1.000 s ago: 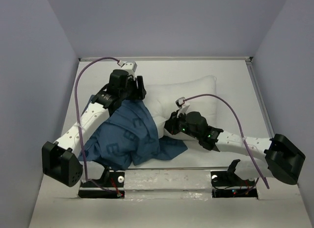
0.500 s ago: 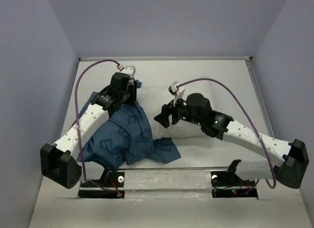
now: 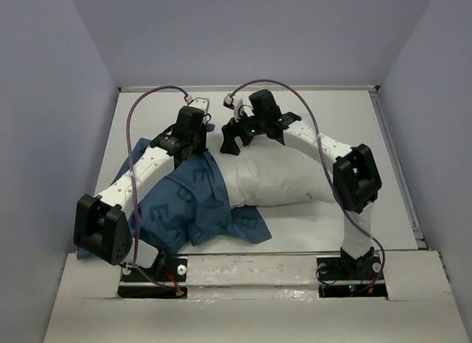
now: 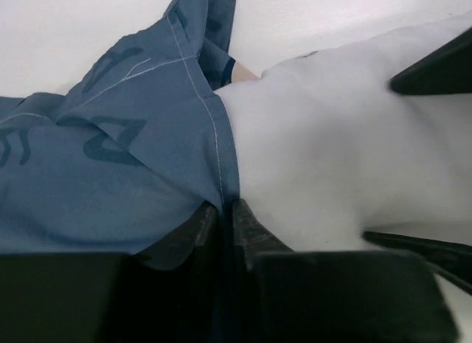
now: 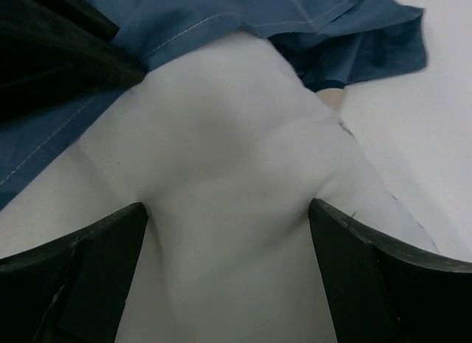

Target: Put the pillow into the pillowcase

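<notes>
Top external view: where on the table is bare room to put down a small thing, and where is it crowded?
Free: the table strip between the pillow and the right edge, and the far right corner behind it. Crowded: the pillow's far left corner, where the left gripper, the right gripper and the pillowcase meet.

Both arms reach to the far middle, wrists nearly side by side. The left arm (image 3: 144, 170) stretches diagonally from a low elbow. The left gripper (image 4: 221, 214) has its fingers almost together, nipping the pillowcase (image 4: 110, 158) hem. The right arm (image 3: 317, 144) bends at a raised elbow (forearm angled leftward), and the right gripper (image 5: 228, 210) is spread wide, pointing at a shallow slant downward.
</notes>
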Robot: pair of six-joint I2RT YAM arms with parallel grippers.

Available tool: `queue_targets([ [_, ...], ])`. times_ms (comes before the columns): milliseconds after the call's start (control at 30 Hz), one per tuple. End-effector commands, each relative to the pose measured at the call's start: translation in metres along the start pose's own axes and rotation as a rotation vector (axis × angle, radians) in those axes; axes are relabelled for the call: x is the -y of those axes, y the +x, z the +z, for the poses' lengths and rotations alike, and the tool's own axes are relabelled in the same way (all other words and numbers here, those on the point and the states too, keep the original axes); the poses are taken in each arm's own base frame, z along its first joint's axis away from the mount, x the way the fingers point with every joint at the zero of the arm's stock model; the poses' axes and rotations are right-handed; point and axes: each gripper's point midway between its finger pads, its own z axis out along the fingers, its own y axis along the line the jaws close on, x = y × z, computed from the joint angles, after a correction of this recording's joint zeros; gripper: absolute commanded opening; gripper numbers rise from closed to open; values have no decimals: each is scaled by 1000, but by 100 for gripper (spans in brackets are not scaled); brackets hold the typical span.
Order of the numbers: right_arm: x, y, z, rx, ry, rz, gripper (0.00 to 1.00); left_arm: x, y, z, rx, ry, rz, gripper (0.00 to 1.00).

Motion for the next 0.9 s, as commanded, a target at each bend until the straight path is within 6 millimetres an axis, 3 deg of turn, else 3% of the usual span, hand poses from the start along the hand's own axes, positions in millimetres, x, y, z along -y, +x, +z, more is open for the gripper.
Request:
queue_targets([
  [0, -39, 11, 8, -75, -292, -30, 95, 9, -47, -10, 138, 42, -27, 15],
  [67, -68, 18, -3, -62, -456, -8, 77, 22, -68, -21, 210, 114, -58, 2],
  [133, -88, 27, -12, -23, -561, 13, 48, 32, -83, -30, 255, 173, -85, 0],
  [167, -110, 14, -29, 18, -618, 13, 11, 43, -96, -40, 296, 243, -96, 0],
  [200, -111, 20, -28, 63, -612, -1, 0, 61, -101, -52, 308, 342, -102, 0],
  [267, -122, 10, -37, 103, -608, 72, 0, 74, -114, -65, 361, 414, -119, 0],
  [300, -124, -12, -46, 197, -581, 22, 0, 79, -115, -69, 369, 445, -127, 0],
  [400, -111, -27, -47, 266, -444, 117, 0, 107, -113, -91, 378, 596, -145, 0],
  [433, -109, -40, -50, 311, -416, 118, 0, 113, -112, -100, 385, 630, -146, 0],
  [533, -72, -70, -41, 411, -209, 240, 0, 144, -102, -128, 386, 766, -139, 0],
  [633, -46, -98, -43, 518, -108, 326, 0, 168, -84, -148, 354, 883, -171, 0],
  [667, -26, -108, -45, 590, -35, 401, 0, 175, -86, -164, 380, 949, -178, 0],
  [700, -18, -117, -47, 642, -6, 423, 0, 179, -78, -166, 352, 979, -214, 0],
  [767, 13, -127, -59, 752, 64, 513, 0, 186, -75, -181, 362, 1035, -229, 0],
  [867, 33, -122, -62, 806, 93, 615, 0, 186, -74, -192, 359, 1062, -252, 0],
])
